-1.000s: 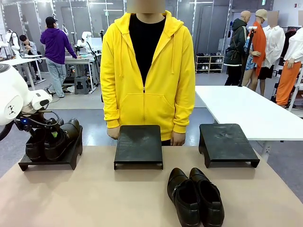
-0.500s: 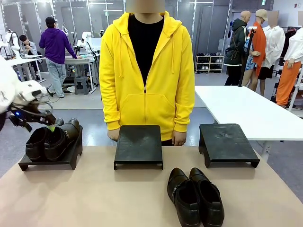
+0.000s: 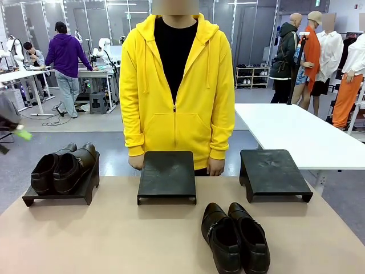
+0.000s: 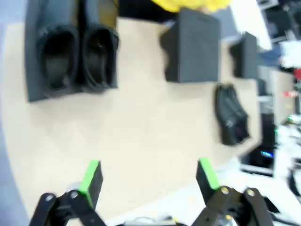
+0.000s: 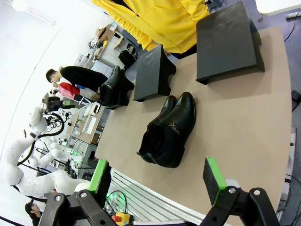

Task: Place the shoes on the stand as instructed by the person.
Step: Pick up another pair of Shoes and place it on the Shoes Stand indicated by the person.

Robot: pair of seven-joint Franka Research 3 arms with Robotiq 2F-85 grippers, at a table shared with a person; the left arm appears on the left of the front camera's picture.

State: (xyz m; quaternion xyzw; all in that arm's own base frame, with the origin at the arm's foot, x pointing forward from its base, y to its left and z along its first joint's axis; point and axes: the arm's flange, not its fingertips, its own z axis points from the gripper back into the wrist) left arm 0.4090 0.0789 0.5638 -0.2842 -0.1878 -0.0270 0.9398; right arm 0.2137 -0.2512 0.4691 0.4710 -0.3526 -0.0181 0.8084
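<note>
shoes come as two black pairs: one pair (image 3: 63, 168) sits on the left stand (image 3: 57, 198), well to the left of the middle stand (image 3: 167, 174), the two shoes touching side by side so both fit on its small top. the other pair (image 3: 235, 237) lies on the table (image 3: 114, 240) in front of the middle stand and a little to its right, also pressed together, which should let one wide grasp take both at once. the middle stand and the right stand (image 3: 274, 171) beside it are both bare, so either could take this pair; which one is for the person (image 3: 177, 97) to say. the person stands just behind the middle stand with a hand (image 3: 215, 167) low at each back corner and no pointing gesture to read, so i judge the choice is not yet shown. left gripper (image 4: 148, 175) hangs high, far left of the middle stand, jaws wide apart and empty, clear of the placed pair. right gripper (image 5: 156, 175) hovers over the table's near edge, on the near side of the middle stand, jaws likewise spread and holding nothing, looking down at the loose pair; it seems the better placed for the next pick. glossy leather may slip between the pads, so a low grip around both shoes looks safest.
</note>
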